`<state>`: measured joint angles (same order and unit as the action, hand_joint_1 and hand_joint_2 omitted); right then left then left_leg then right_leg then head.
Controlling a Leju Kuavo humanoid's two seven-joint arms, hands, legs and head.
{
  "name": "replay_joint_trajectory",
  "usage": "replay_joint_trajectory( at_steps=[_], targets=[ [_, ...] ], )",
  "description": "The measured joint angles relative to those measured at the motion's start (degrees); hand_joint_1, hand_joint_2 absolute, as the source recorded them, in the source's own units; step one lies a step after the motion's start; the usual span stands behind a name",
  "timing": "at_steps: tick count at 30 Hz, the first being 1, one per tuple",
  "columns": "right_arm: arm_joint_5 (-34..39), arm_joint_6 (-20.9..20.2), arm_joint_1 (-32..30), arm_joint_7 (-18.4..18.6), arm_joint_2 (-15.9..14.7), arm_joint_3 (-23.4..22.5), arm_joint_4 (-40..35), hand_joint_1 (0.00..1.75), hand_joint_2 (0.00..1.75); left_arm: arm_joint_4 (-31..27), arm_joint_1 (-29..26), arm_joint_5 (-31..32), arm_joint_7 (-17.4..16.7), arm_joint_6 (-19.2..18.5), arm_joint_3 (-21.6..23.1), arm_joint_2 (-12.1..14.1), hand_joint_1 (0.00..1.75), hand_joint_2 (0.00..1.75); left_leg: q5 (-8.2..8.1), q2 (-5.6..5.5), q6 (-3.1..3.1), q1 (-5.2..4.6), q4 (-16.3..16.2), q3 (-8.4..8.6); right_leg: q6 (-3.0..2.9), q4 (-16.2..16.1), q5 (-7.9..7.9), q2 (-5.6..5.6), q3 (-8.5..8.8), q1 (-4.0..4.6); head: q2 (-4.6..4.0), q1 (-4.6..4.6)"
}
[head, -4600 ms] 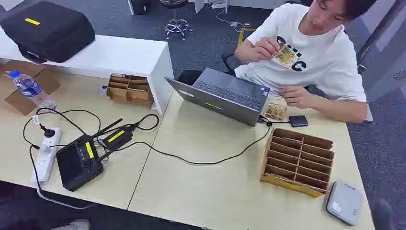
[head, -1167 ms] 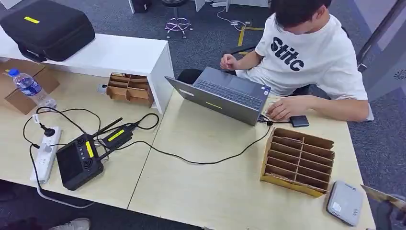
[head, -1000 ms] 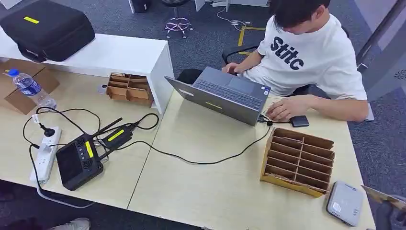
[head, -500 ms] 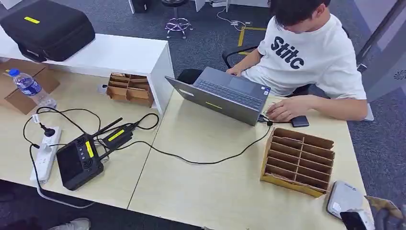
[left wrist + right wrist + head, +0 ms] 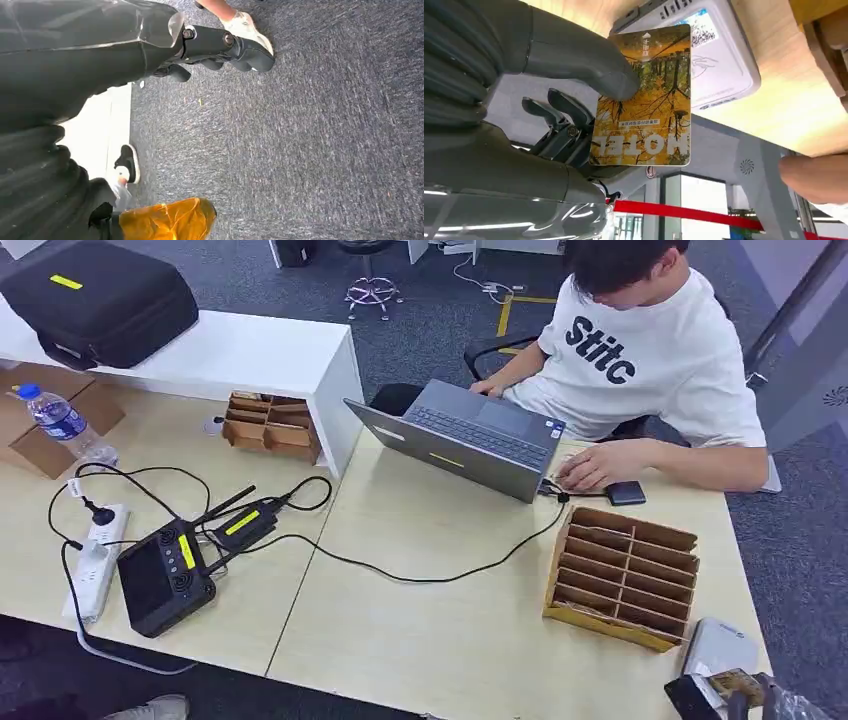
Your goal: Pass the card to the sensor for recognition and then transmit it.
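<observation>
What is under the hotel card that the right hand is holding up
The white card reader on the wooden table lies under the card, which the right hand holds. The card hides the reader's near corner, and whether they touch cannot be told.

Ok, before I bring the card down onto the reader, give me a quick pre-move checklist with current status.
1. Card held by right hand: ok, thumb presses its face, fingers behind.
2. Card lined up with reader: ok, its end overlaps the reader in the right wrist view.
3. Card touching reader: cannot tell.
4. Reader free of other things: ok.
5. Person's hand away from reader: ok, it rests by the laptop.
6. Left hand out of the way: ok, hanging over carpet.
</observation>
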<state>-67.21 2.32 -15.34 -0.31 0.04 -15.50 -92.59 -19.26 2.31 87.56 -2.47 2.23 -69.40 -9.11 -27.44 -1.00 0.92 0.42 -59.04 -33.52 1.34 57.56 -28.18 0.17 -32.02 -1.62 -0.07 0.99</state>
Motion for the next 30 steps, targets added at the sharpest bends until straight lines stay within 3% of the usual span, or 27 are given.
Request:
replay_joint_trajectory(
  at_steps=[12, 19, 30],
  targets=[
    [-0.6, 1.0, 0.1, 0.0, -0.7, 2.6, 1.0, 1.75, 1.75, 0.0, 0.1, 0.0, 0.0, 0.0, 0.0, 0.2, 0.00, 1.75, 0.01, 0.01, 0.01, 0.00, 0.0, 0.01, 0.00, 0.0, 0.00, 0.00, 0.01, 0.00, 0.00, 0.00],
    [-0.3, 5.2, 0.3, -0.5, -1.1, 6.3, 0.9, 1.75, 1.75, 0.0, 0.2, 0.0, 0.0, 0.0, 0.0, 0.3, 0.00, 1.75, 0.01, 0.01, 0.02, 0.00, 0.0, 0.01, 0.00, 0.0, 0.00, 0.00, 0.00, 0.00, 0.00, 0.00],
    [-0.5, 10.2, -1.8, -1.8, -1.7, 7.8, -6.3, 1.75, 1.75, 0.0, 0.1, 0.0, 0.0, 0.0, -0.5, 0.2, 0.00, 1.75, 0.00, 0.02, 0.01, 0.00, 0.0, 0.01, 0.00, 0.0, 0.00, 0.02, -0.01, 0.00, 0.00, 0.02]
  ],
)
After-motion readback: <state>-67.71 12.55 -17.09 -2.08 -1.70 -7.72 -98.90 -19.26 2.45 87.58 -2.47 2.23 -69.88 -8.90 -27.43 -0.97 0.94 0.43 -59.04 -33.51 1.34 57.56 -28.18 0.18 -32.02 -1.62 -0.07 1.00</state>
